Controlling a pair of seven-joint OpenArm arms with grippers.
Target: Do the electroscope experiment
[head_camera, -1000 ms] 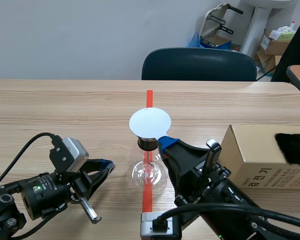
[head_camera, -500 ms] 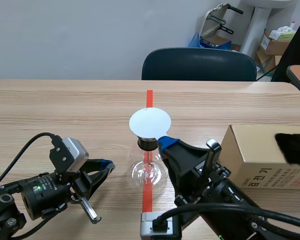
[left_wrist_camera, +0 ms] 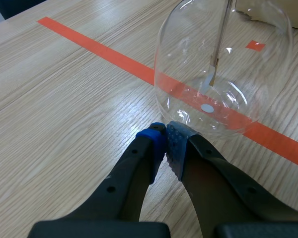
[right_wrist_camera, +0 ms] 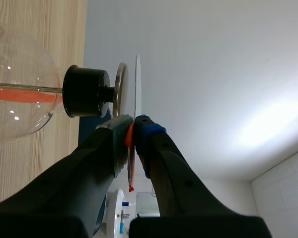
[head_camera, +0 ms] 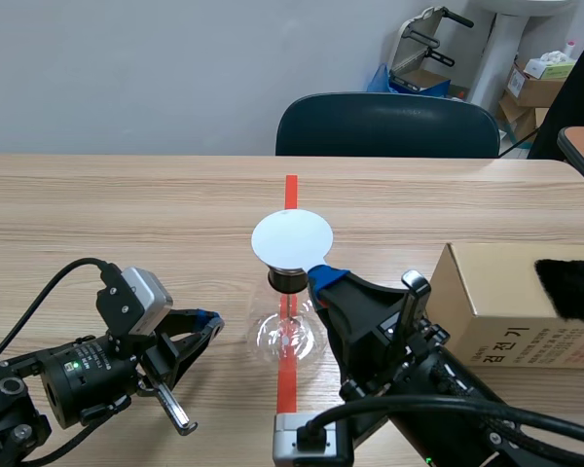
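The electroscope is a round glass flask [head_camera: 287, 336] with a black stopper [head_camera: 285, 280], standing on the orange-red tape line in mid-table. A white disc [head_camera: 291, 238] is over its top. My right gripper [head_camera: 321, 275] is shut on the disc's near edge; in the right wrist view the thin white disc [right_wrist_camera: 137, 84] is pinched between the pads, a small gap away from the electroscope's metal plate [right_wrist_camera: 120, 89]. My left gripper [head_camera: 209, 321] rests low on the table left of the flask, shut on nothing. In the left wrist view its gripper [left_wrist_camera: 165, 144] lies just short of the flask [left_wrist_camera: 223, 69], whose inner rod [left_wrist_camera: 217, 49] shows.
A cardboard box [head_camera: 511, 302] stands at the right with a black furry piece [head_camera: 569, 287] on it. A dark chair [head_camera: 387, 126] stands behind the table's far edge. The orange-red tape line [left_wrist_camera: 104, 52] runs under the flask.
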